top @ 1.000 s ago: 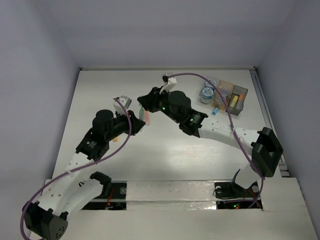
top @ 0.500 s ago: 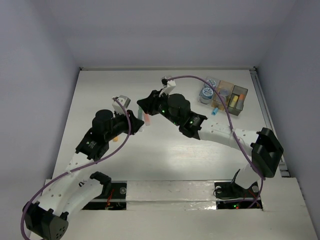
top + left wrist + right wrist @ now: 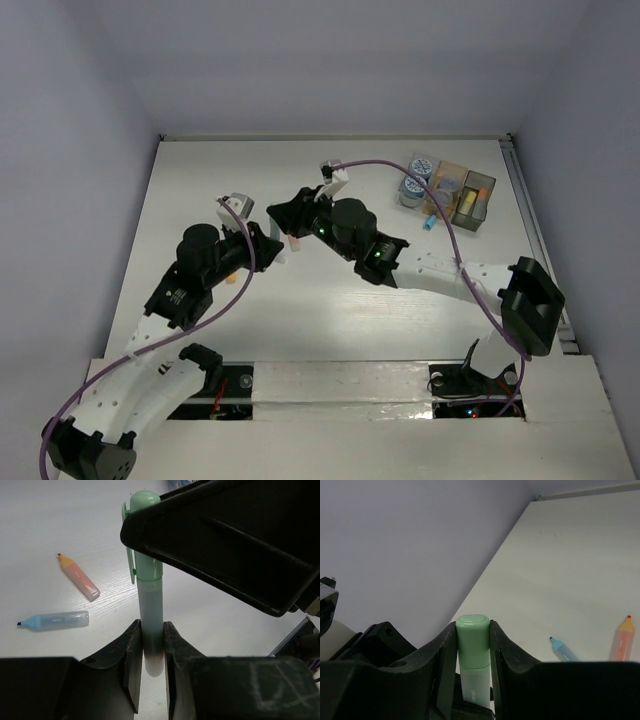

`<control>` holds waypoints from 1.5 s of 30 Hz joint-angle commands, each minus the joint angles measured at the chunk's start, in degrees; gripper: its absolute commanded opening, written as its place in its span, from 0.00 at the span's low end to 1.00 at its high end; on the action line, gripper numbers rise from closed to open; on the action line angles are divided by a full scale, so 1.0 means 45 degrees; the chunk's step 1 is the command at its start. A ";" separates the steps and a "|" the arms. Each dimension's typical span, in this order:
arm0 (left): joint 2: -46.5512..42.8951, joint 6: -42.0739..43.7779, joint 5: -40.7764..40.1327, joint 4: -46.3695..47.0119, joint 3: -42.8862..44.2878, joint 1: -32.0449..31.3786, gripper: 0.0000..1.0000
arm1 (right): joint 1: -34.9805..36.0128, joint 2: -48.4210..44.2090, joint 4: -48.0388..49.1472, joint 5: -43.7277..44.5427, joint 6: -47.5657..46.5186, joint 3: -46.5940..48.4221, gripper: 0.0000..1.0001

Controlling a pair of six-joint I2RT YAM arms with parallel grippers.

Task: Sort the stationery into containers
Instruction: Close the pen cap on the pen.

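A green marker (image 3: 149, 580) is held at both ends above the table. My left gripper (image 3: 151, 628) is shut on its pale barrel. My right gripper (image 3: 473, 630) is shut on its green cap (image 3: 473, 636). In the top view the two grippers meet left of the table's centre, left gripper (image 3: 268, 243) and right gripper (image 3: 291, 217). An orange marker (image 3: 77, 577) and a blue marker (image 3: 55, 620) lie uncapped on the table below. The amber container (image 3: 447, 185) and the grey container (image 3: 474, 200) stand at the far right. The grey one holds a yellow marker (image 3: 467, 200).
Two blue-white patterned rolls (image 3: 412, 187) sit just left of the amber container. A small blue bit (image 3: 430, 224) lies in front of it. A purple cable (image 3: 400, 158) arcs over the right arm. White walls close in the table on three sides.
Both grippers have shifted a little to the left and towards the near edge together, still holding the green marker between them.
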 commanded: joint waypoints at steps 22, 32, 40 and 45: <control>-0.0740 0.0111 -0.0837 0.0936 0.0176 0.0515 0.00 | 0.2144 0.0202 0.0440 -0.1805 0.2043 -0.4129 0.00; -0.0701 0.0073 -0.1012 0.0936 0.0253 0.0748 0.00 | 0.3609 0.1100 -0.0106 -0.1649 0.2339 -0.4327 0.00; -0.0760 0.0053 -0.1598 0.0955 0.0781 0.0749 0.00 | 0.3924 0.0692 -0.0924 -0.0870 0.2359 -0.4150 0.00; -0.0585 -0.0025 -0.0957 0.1014 0.0704 0.0749 0.00 | 0.3321 -0.0672 -0.1745 0.0693 0.1832 -0.3956 0.00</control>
